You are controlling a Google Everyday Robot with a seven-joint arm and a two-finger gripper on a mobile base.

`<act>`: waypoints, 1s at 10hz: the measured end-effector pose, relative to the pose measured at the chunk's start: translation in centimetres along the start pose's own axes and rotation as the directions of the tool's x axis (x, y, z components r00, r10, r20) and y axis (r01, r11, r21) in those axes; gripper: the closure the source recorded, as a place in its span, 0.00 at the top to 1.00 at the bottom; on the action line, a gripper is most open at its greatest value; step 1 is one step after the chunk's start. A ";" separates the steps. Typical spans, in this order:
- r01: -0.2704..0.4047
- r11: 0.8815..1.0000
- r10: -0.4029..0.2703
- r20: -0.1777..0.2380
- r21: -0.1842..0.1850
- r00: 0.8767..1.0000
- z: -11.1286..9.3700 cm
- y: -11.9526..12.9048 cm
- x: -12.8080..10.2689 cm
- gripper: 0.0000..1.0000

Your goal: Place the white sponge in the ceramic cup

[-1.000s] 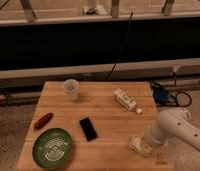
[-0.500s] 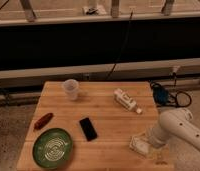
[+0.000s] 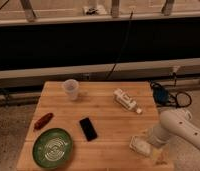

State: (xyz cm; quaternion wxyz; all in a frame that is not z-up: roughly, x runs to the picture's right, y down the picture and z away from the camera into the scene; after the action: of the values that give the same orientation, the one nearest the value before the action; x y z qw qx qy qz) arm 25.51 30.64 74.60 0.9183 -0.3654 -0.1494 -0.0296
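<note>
Gripper (image 3: 149, 140) at white sponge (image 3: 139, 146), front right of wooden table (image 3: 108, 117), ceramic cup (image 3: 71, 89) well apart at back left

We are seeing our arm (image 3: 179, 128) as a thick, smooth, cream-white tube, swelling into a rounded, bulging joint and narrowing toward the wrist. The warm light is tinting its shell faintly yellow, and its underside is looking a little darker. Our gripper (image 3: 143, 145) is showing as a pale, blocky end piece sitting at about five o'clock in the view.
</note>
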 end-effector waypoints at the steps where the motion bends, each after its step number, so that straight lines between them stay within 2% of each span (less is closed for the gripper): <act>1: -0.007 1.000 0.007 0.008 -0.005 1.000 0.3 -0.1 0.2 0.74; 5: -0.016 1.000 0.017 0.028 -0.012 0.999 0.8 -0.2 0.6 0.34; 7: -0.016 1.000 0.016 0.021 -0.016 1.000 0.8 -0.1 0.2 0.21; 9: -0.018 1.000 0.018 0.028 -0.013 0.999 0.6 -0.2 0.4 0.03; 10: -0.019 1.000 0.019 0.029 -0.017 0.999 0.4 -0.1 0.4 0.00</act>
State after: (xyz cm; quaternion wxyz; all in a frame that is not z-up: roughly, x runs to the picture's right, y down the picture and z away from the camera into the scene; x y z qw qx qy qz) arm 25.82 30.90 75.06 0.9132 -0.3748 -0.1591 -0.0167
